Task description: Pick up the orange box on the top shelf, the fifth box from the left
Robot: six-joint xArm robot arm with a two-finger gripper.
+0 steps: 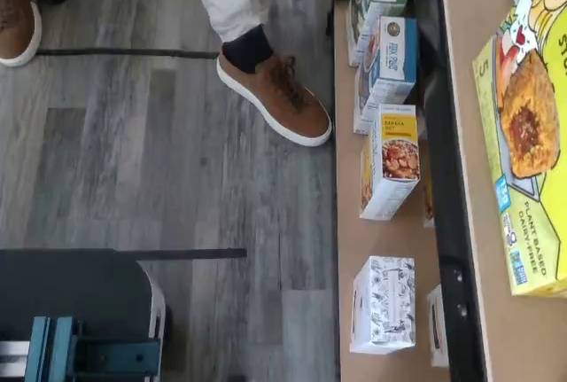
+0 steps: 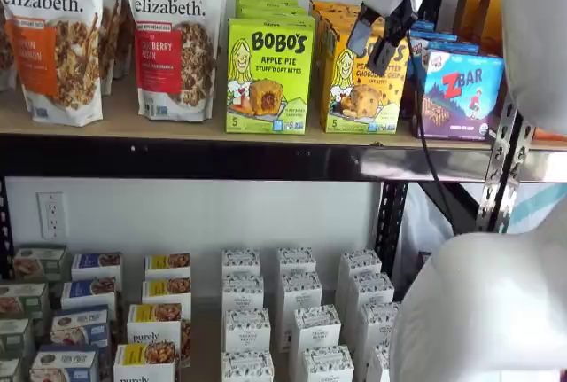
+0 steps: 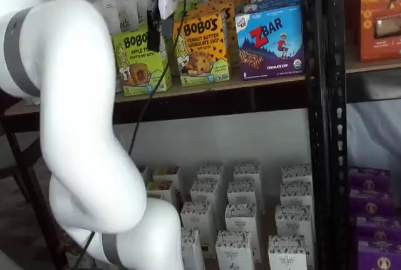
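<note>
Black metal shelving with tan boards stands before a white wall.
On the top shelf [image 2: 177,125] the orange box [image 2: 359,89] stands upright between a lime-green Bobo's box [image 2: 268,76] and a blue ZBar box [image 2: 461,94]. The gripper [image 2: 383,50] hangs in front of the orange box; whether its fingers are spread, I cannot tell.

Your gripper [image 2: 383,41] hangs in open air before the orange box [image 2: 361,89]. The Apple Pie box [image 2: 268,76] and ZBar box [image 2: 461,97] flank that box closely, leaving its sides tight.
</note>
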